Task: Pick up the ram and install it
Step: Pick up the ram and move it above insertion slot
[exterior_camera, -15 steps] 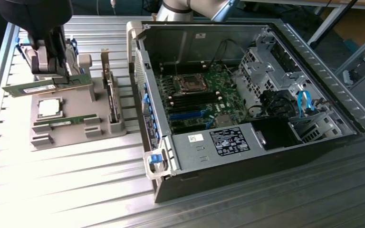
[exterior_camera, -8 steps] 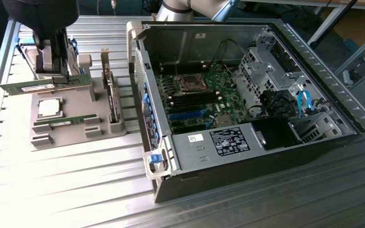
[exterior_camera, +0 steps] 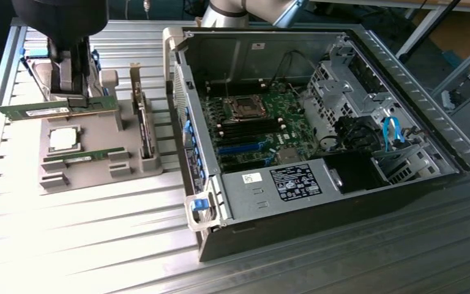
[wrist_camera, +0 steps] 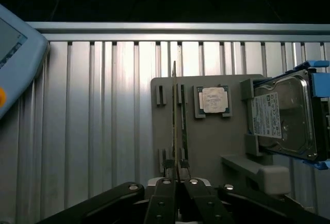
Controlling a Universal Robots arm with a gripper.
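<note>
The tool [exterior_camera: 76,99] is closed tight on the ram [exterior_camera: 49,111], pinching the thin green stick at the middle of its upper edge. Directly beneath the tool sits the grey holder [exterior_camera: 96,138] on the slatted tabletop [exterior_camera: 71,239]. The ram is lifted well clear of its slot. Below the tool the silver processor [exterior_camera: 63,139] lies in the holder, with a second green stick [exterior_camera: 84,158] just past it. The hard drive [exterior_camera: 142,122] lies flat nearby. The open computer case [exterior_camera: 218,52] is well apart from the tool.
</note>
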